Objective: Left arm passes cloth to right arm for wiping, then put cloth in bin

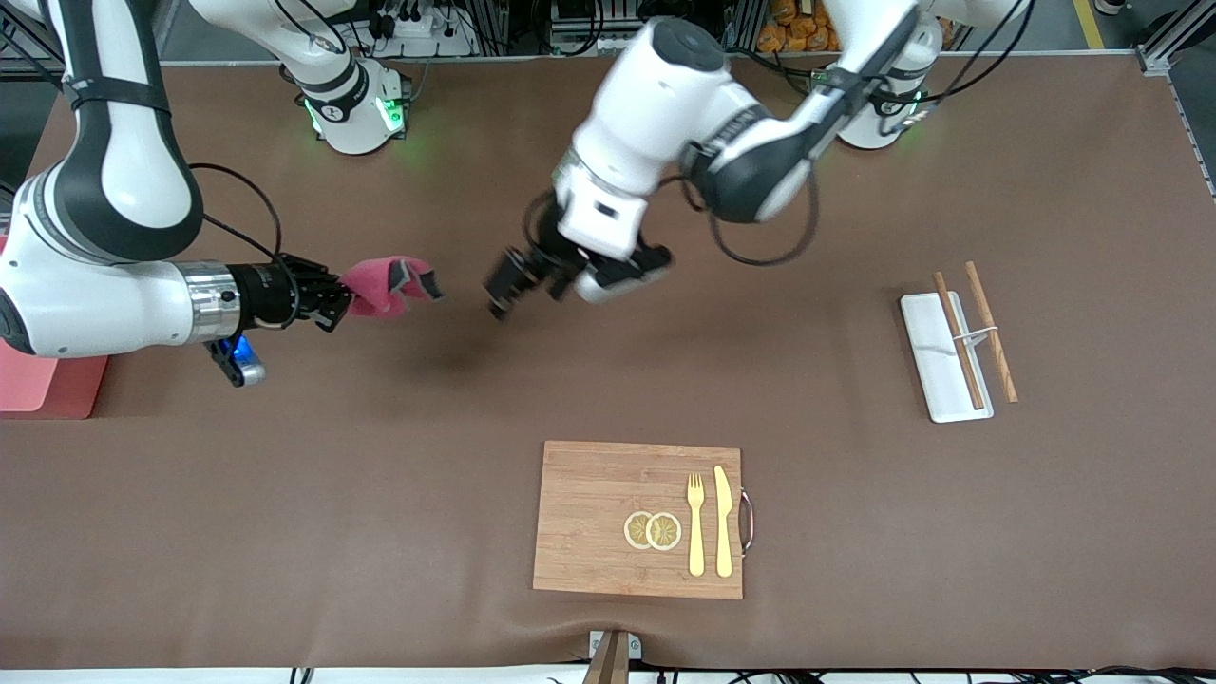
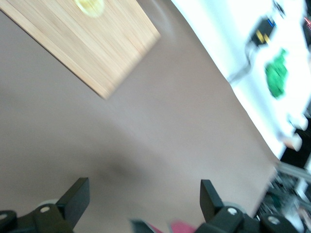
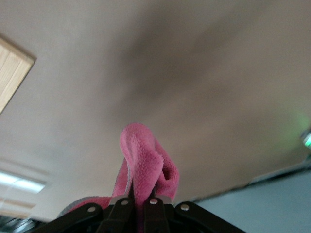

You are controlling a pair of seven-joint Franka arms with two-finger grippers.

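The right gripper [image 1: 334, 296] pinches the cloth [image 1: 385, 283] over the worktop [image 1: 380, 494]; the left gripper [image 1: 508, 285] (fingers spread) hangs alongside — wipe with flat, steady pressure.

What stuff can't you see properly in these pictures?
- The bin: front view, mostly covered by the right arm and cut off by the edge.
- The cloth: right wrist view, its lower part is hidden inside the right gripper; in the left wrist view only a scrap shows at the edge.
- The cutting board: left wrist view, blurred and cut off.
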